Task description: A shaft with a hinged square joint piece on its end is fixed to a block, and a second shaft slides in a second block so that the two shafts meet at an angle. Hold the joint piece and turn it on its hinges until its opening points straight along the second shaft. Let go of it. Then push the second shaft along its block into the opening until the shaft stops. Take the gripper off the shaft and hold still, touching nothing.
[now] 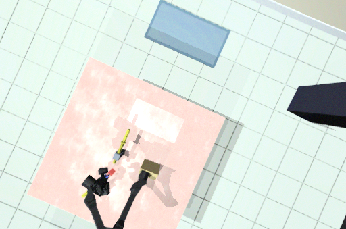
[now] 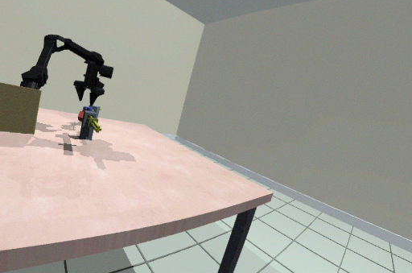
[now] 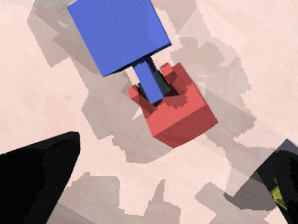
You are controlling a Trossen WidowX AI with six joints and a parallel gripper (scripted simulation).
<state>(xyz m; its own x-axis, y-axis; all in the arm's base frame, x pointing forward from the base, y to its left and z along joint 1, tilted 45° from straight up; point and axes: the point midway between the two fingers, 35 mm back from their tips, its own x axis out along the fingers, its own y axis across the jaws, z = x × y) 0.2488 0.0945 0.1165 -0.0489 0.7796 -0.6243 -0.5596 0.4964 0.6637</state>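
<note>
The red joint piece [image 1: 111, 172] [image 2: 81, 115] [image 3: 182, 112] hangs by two prongs on the narrow tab of a blue part [image 3: 117, 35] in the wrist view. It is turned at an angle to the blue part; its opening is not visible. The yellow second shaft [image 1: 126, 138] [image 2: 95, 124] runs through a grey block [image 1: 118, 156] and its near end is apart from the red piece. A bit of yellow beside the arm in the top view is probably the first shaft [image 1: 84, 194]. My gripper [image 2: 87, 101] [image 3: 178, 151] is open and empty, above the joint, its fingers well apart and touching nothing.
A tan box [image 1: 151, 166] [image 2: 18, 109] stands beside the arm's base side. The grey block lies close to the right finger in the wrist view. A blue see-through panel [image 1: 188, 32] is beyond the pink table [image 1: 78, 105] [image 2: 169, 189].
</note>
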